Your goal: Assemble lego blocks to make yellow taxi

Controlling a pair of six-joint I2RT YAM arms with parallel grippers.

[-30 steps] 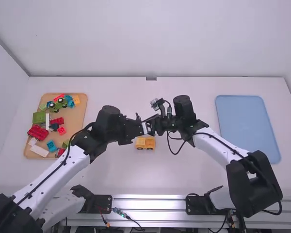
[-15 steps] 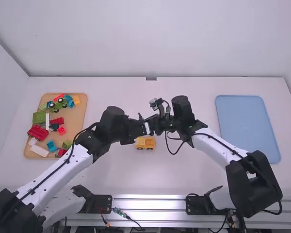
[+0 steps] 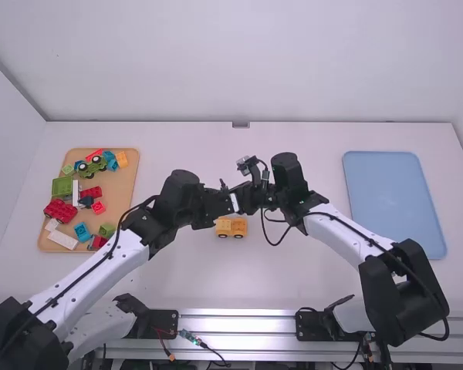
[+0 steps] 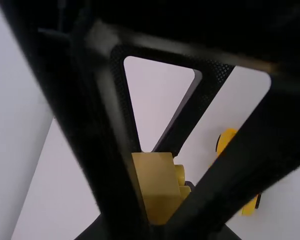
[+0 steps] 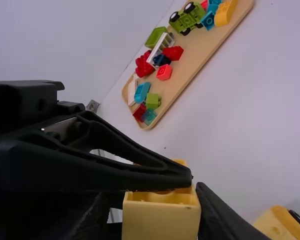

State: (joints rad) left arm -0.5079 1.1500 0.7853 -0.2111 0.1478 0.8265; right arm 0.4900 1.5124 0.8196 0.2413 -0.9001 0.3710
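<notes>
Okay, left gripper has yellow block [image 5: 160, 222] pinched right at right gripper, which is still closing on it, and wheeled yellow body [image 3: 231, 227] sits on table [image 3: 239, 281] between the arms.

White table [image 3: 185, 274], wooden tray [image 3: 122, 185], yellow toy car [image 3: 231, 227], blue tray [image 3: 393, 200]

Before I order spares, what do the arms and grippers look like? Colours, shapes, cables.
Left arm and right arm match: smooth white tubular links, chunky black joints. A thin black cable runs along the left arm; another follows the right, looping near its wrist. Left gripper and right gripper: black, with cut-out frames.
</notes>
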